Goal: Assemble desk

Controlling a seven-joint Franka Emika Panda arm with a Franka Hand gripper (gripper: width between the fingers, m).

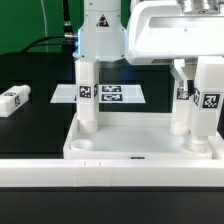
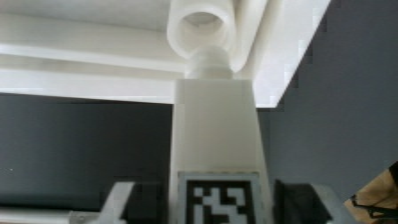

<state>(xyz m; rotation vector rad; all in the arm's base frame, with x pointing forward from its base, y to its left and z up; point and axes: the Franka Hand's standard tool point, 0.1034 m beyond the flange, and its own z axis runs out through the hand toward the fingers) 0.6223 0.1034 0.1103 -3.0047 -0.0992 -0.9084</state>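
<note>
The white rimmed tabletop [image 1: 140, 150] lies at the front of the black table. One leg [image 1: 87, 95] stands in its far corner at the exterior view's left. Two more legs [image 1: 183, 100] [image 1: 207, 105] stand at its right-hand corners. My gripper [image 1: 190, 66] hangs over those two; which one it holds is not clear there. In the wrist view my gripper [image 2: 221, 200] is shut on a tagged square leg [image 2: 217, 120]. That leg's round end meets a corner socket [image 2: 201, 25] of the tabletop [image 2: 107, 60]. Another leg [image 1: 12, 100] lies loose at the exterior view's left.
The marker board [image 1: 110, 93] lies flat behind the tabletop, near the arm's base [image 1: 100, 35]. A long white bar [image 1: 110, 185] runs across the foreground in front of the tabletop.
</note>
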